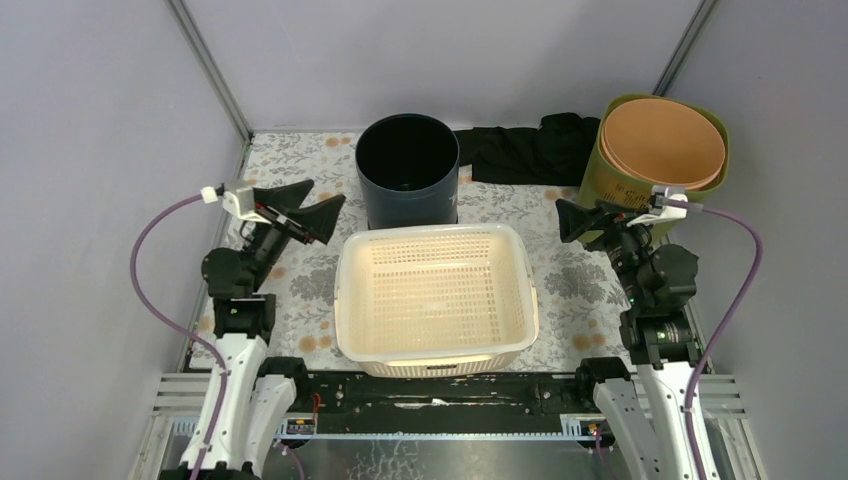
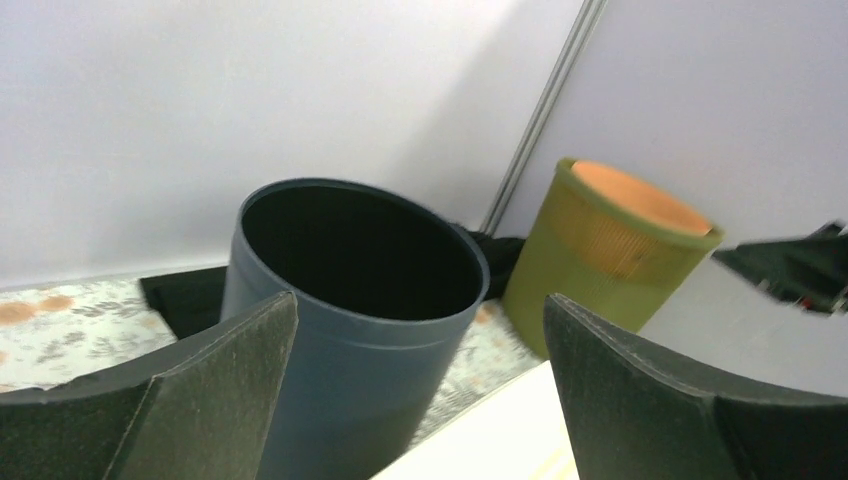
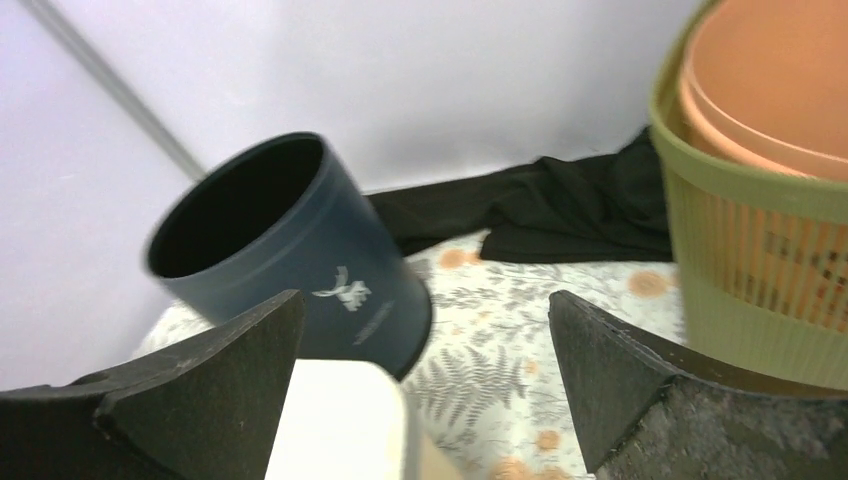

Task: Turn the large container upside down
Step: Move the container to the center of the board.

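The large container (image 1: 436, 297) is a white perforated basket standing mouth up in the middle of the flowered tablecloth. My left gripper (image 1: 322, 201) hovers open just off its far left corner, with nothing between the fingers. The right gripper (image 1: 563, 221) hovers open off the far right corner, also holding nothing. In the left wrist view a corner of the basket (image 2: 505, 440) shows low between the spread jaws of that gripper (image 2: 420, 300). The right wrist view has the basket's corner (image 3: 340, 420) by the left finger of its gripper (image 3: 427, 295).
A dark blue round bin (image 1: 407, 170) stands upright right behind the basket. A green bin with an orange one nested inside (image 1: 660, 150) sits at the back right, close behind the right gripper. A black cloth (image 1: 525, 150) lies along the back wall. Walls close in on both sides.
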You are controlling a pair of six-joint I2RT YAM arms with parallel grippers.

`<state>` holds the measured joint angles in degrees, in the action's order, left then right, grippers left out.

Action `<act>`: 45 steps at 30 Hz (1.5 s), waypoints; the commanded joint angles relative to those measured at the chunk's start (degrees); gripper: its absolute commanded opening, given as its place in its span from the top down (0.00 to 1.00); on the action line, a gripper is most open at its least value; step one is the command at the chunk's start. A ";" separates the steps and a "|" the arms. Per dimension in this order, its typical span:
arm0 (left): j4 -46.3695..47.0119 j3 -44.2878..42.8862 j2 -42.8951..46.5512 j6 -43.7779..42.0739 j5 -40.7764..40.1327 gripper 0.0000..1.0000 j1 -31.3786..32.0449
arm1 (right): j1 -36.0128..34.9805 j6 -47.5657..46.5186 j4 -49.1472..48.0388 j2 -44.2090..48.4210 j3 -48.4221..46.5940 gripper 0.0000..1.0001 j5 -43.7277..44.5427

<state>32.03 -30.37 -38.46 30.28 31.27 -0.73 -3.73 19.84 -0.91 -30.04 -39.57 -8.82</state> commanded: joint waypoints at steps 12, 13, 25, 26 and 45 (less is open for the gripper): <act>-39.64 -22.08 7.55 9.78 4.07 0.00 0.21 | 0.10 5.87 26.13 0.62 -16.56 0.01 -18.99; -41.77 -23.56 7.57 8.74 4.75 0.00 0.22 | 0.08 6.75 26.29 1.12 -16.46 0.01 -19.44; -54.69 -29.60 3.77 10.63 7.82 0.00 0.25 | 0.12 13.72 32.80 2.75 -18.96 0.01 -20.18; -55.40 -29.50 3.34 10.86 7.91 0.00 0.17 | 0.12 15.10 32.26 3.16 -18.58 0.01 -20.57; -51.07 -25.54 2.58 18.22 2.64 0.00 0.21 | 0.08 14.86 32.67 -3.31 -18.51 0.01 -20.37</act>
<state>-18.44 -52.75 -31.88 48.03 36.77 -0.73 -3.73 35.88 34.02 -31.35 -57.36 -28.58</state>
